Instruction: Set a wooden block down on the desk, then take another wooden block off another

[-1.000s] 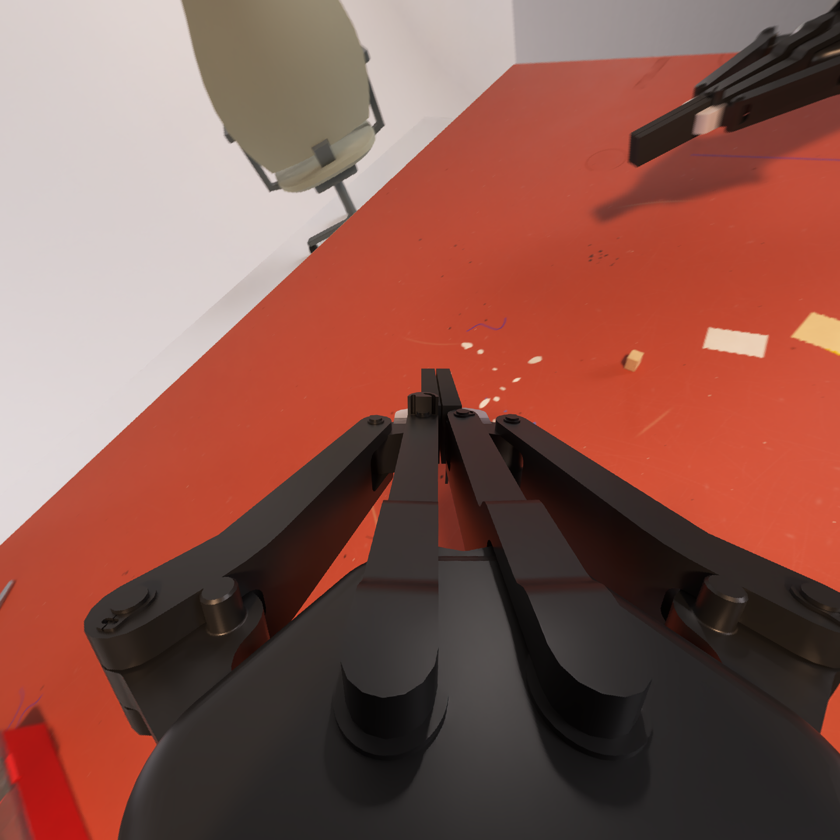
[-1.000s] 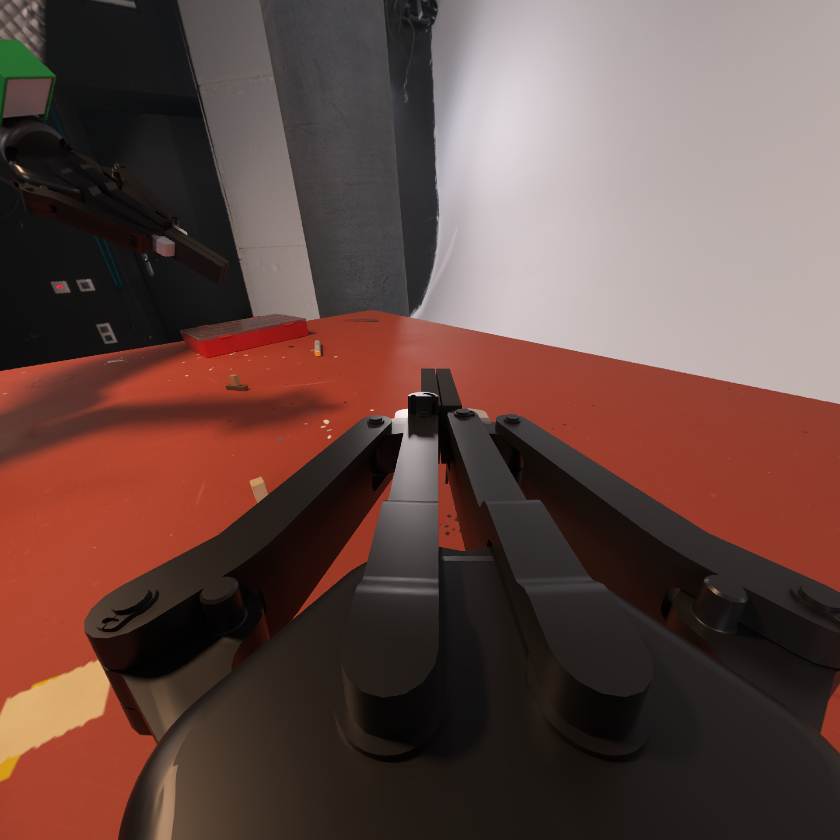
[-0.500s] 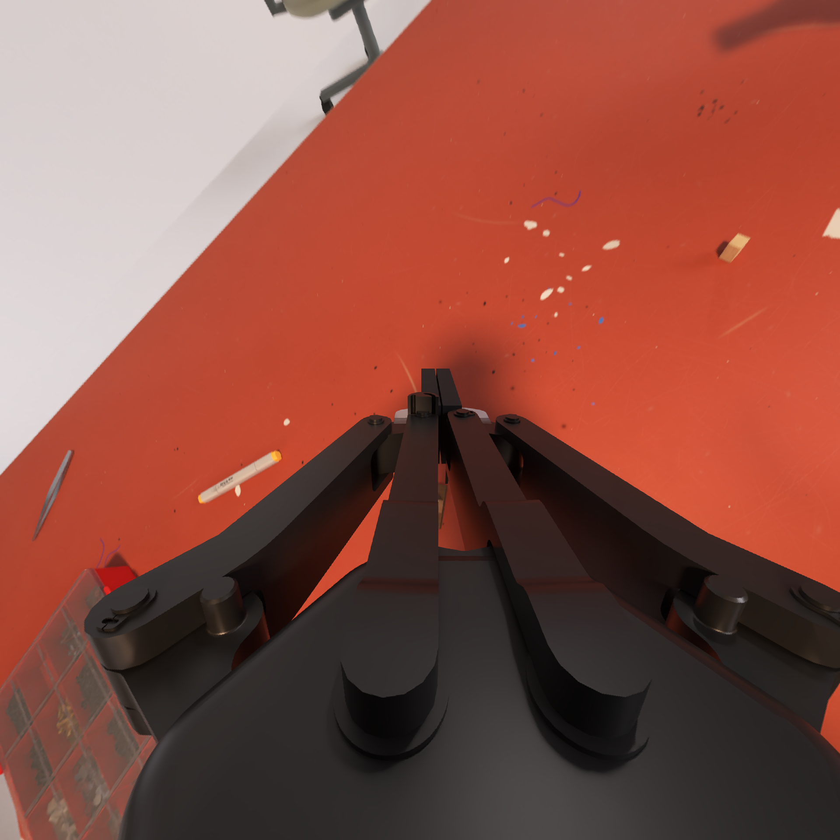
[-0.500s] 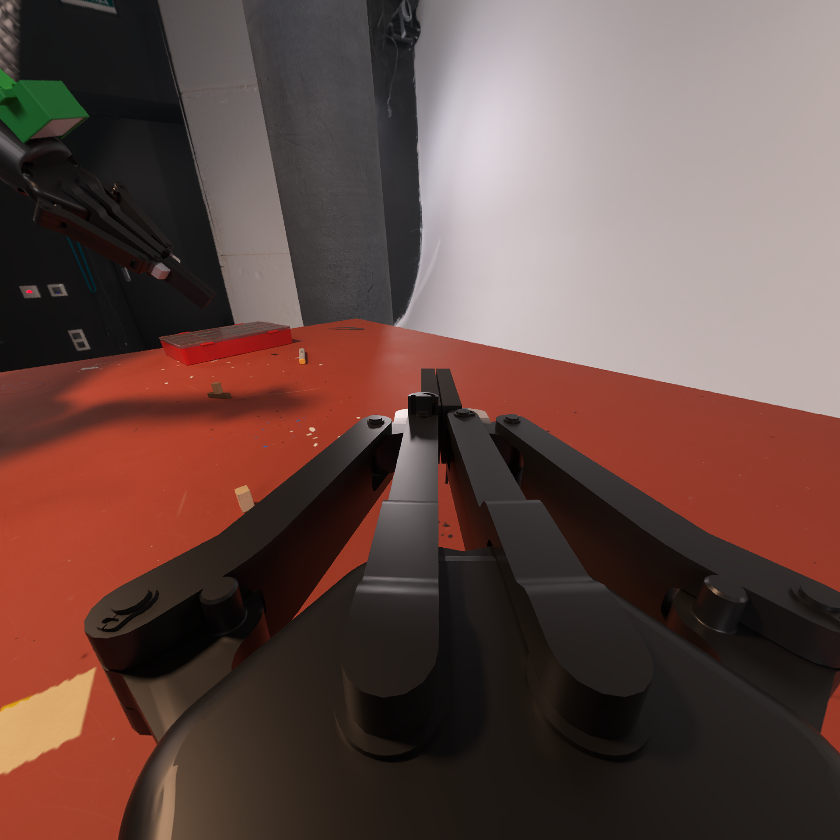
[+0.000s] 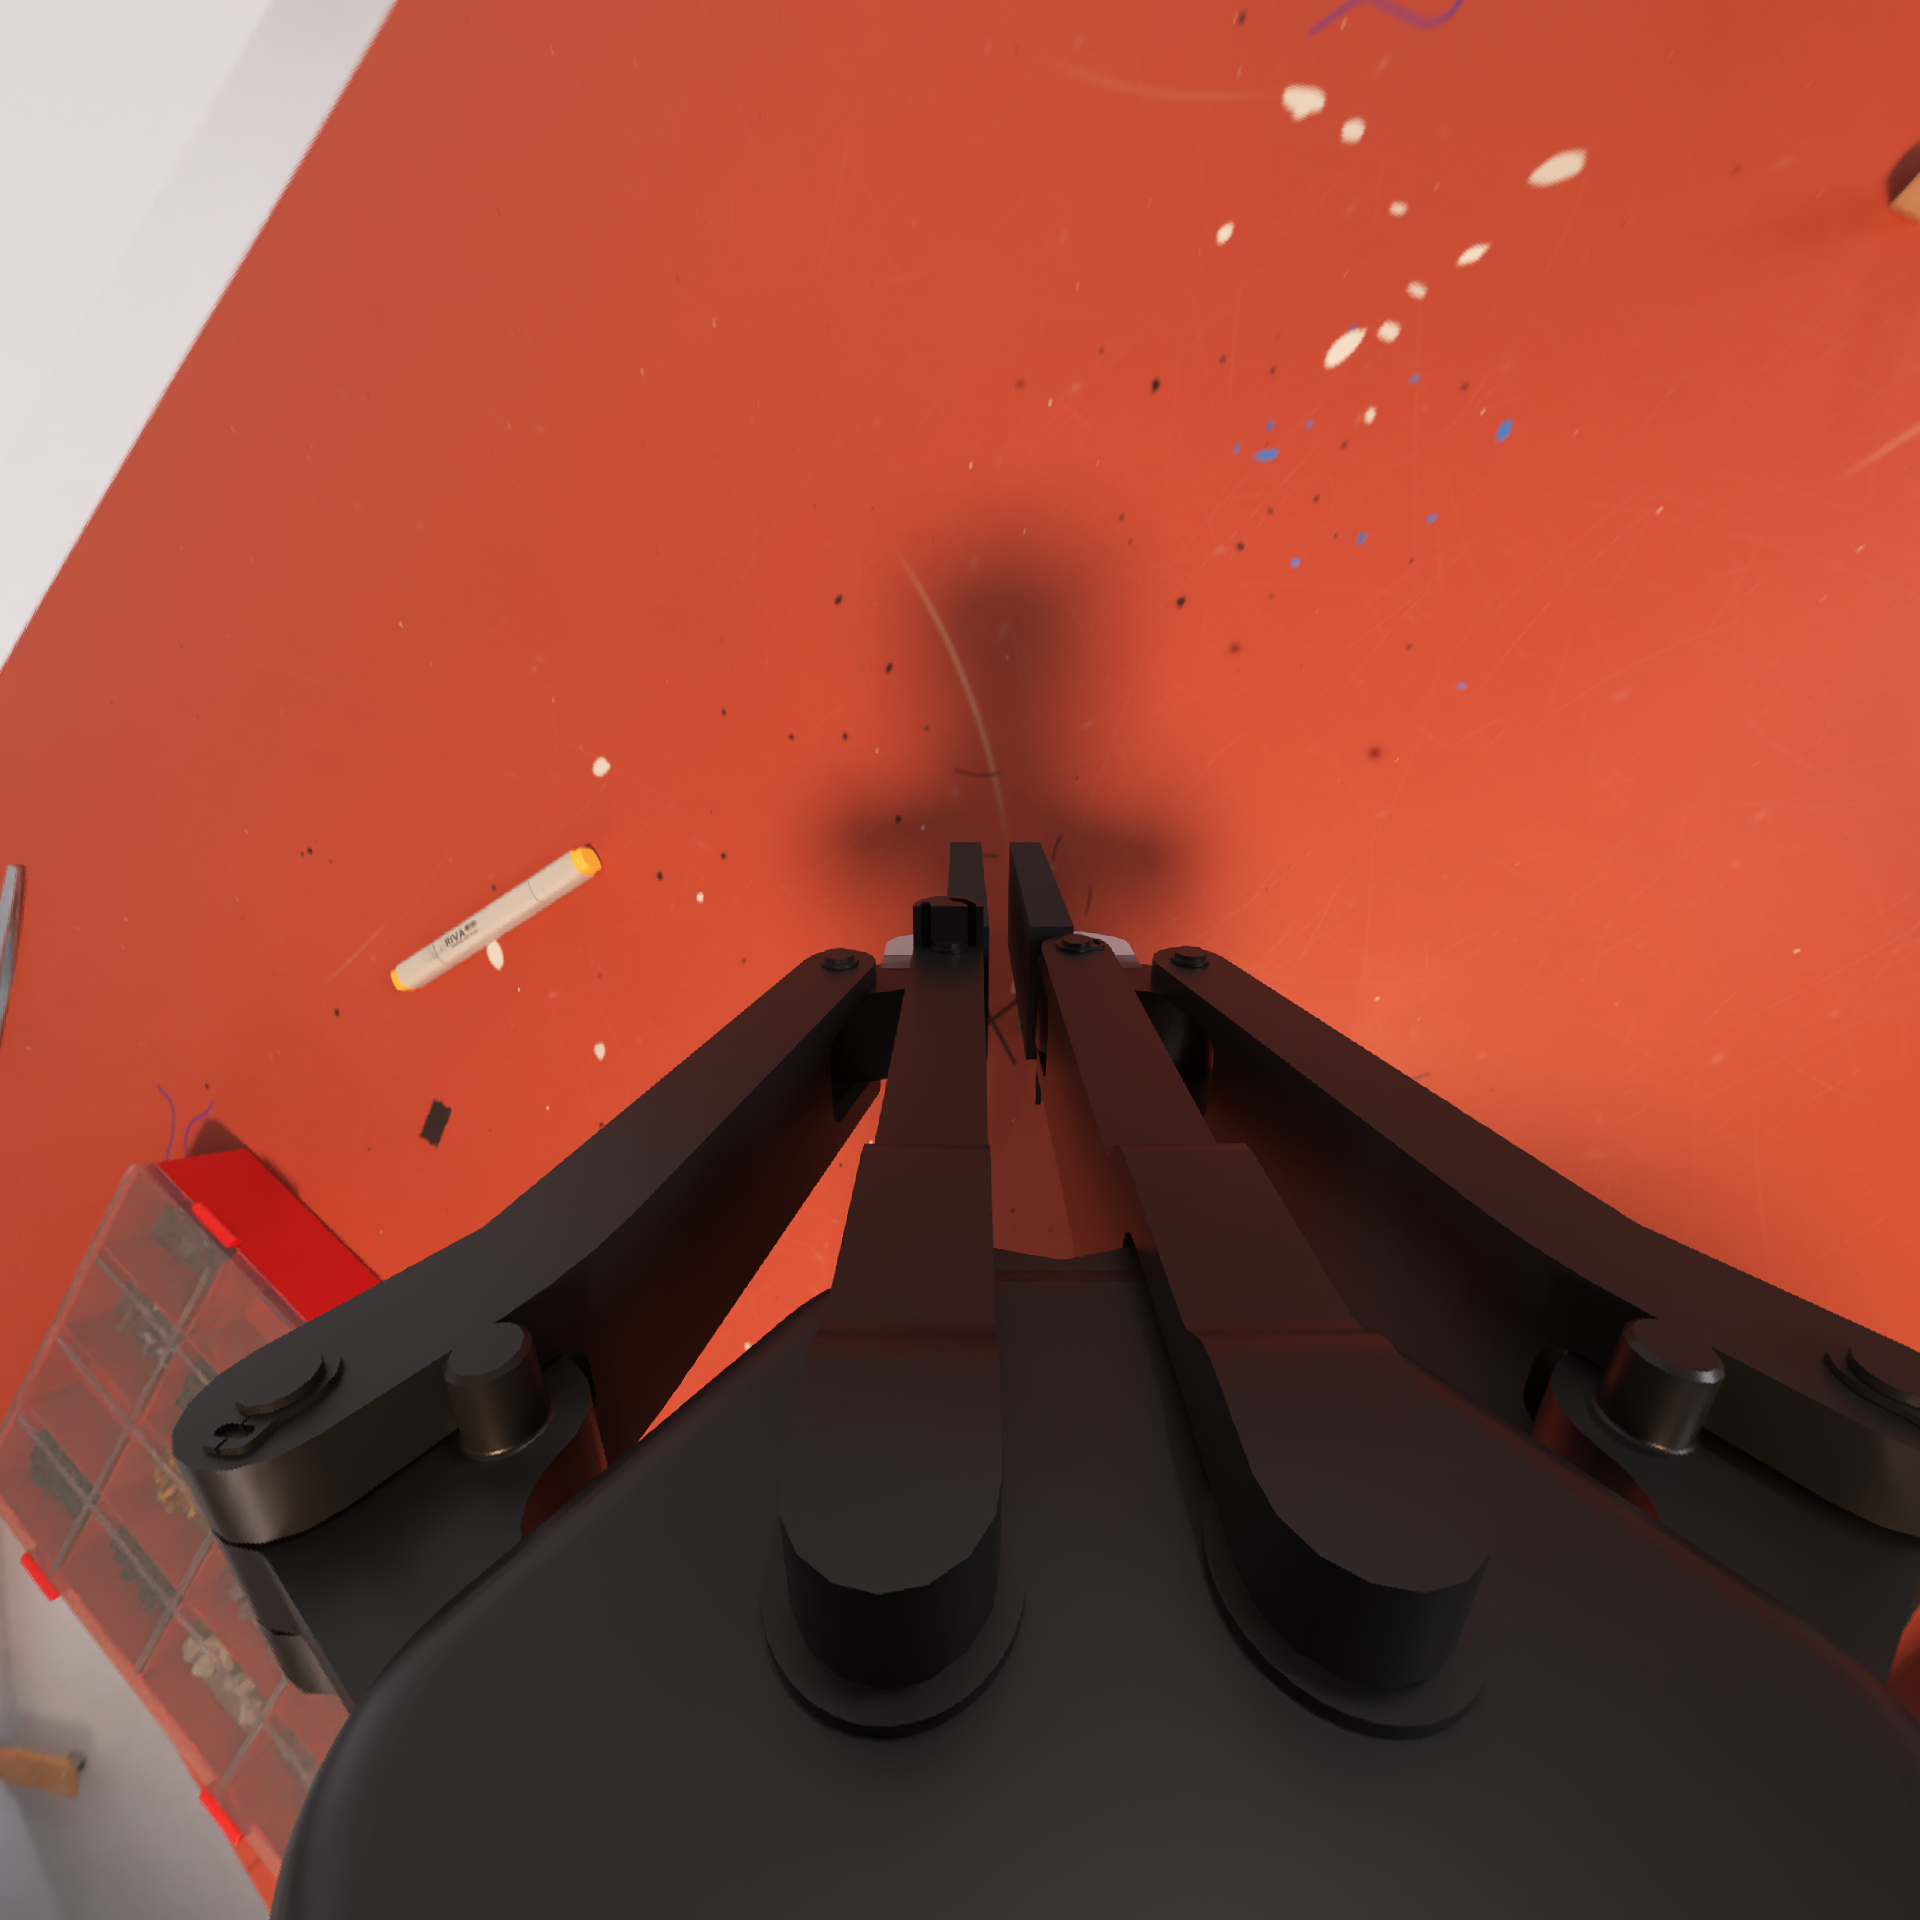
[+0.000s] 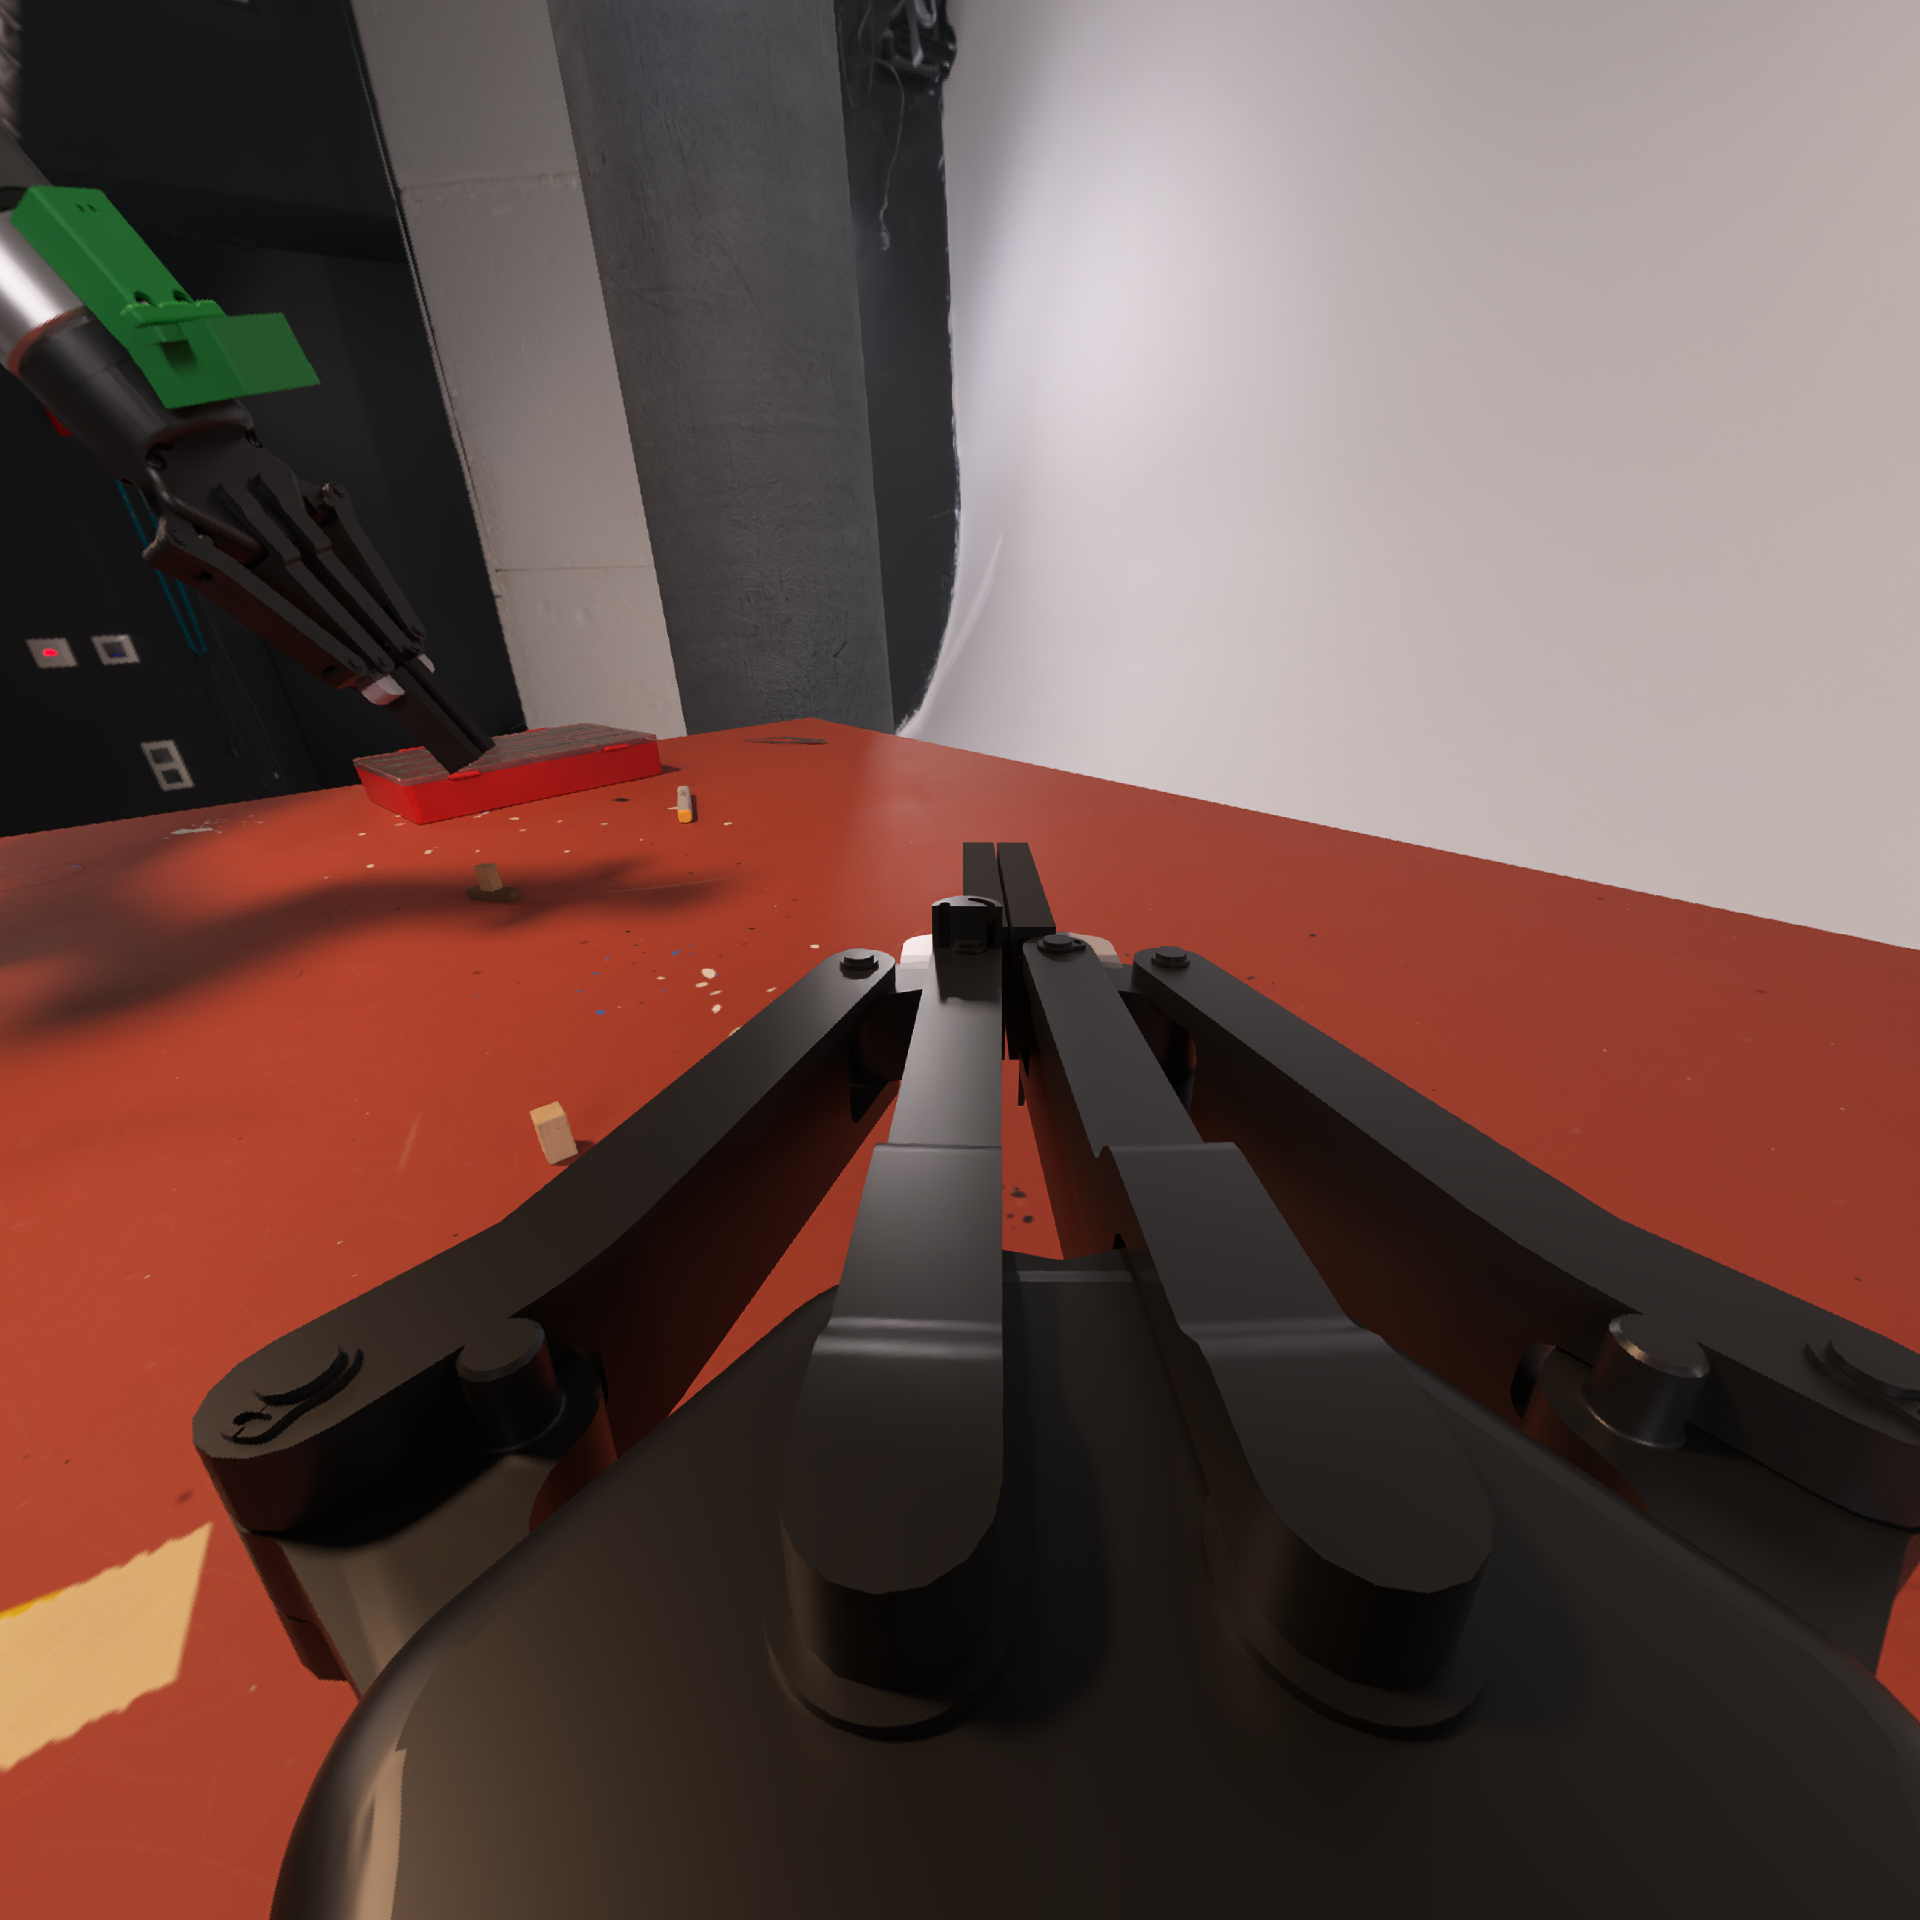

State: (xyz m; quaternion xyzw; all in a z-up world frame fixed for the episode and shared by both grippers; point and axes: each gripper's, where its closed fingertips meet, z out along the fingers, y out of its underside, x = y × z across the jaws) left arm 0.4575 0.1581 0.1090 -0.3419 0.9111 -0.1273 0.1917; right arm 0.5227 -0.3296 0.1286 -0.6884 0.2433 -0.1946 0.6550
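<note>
Shows left gripper [image 5: 995, 862] barely parted, empty, above desk [image 5: 1455, 831]; right gripper [image 6: 997, 862] pinched closed, empty; finds wooden block [image 6: 552, 1132] lying mid-left in right wrist view, second block [image 6: 486, 879] upper left, seemingly atop something flat; probably leaves unstacking undone.

Red desk [image 5: 1455, 831] — flecked white, blue and black — cream marker [image 5: 497, 921] capped orange, pale wooden block [image 6: 553, 1131].

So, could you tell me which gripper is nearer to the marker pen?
Left. The left gripper hovers over the desk just beside the marker pen; the right gripper sits well across the desk from it.
</note>
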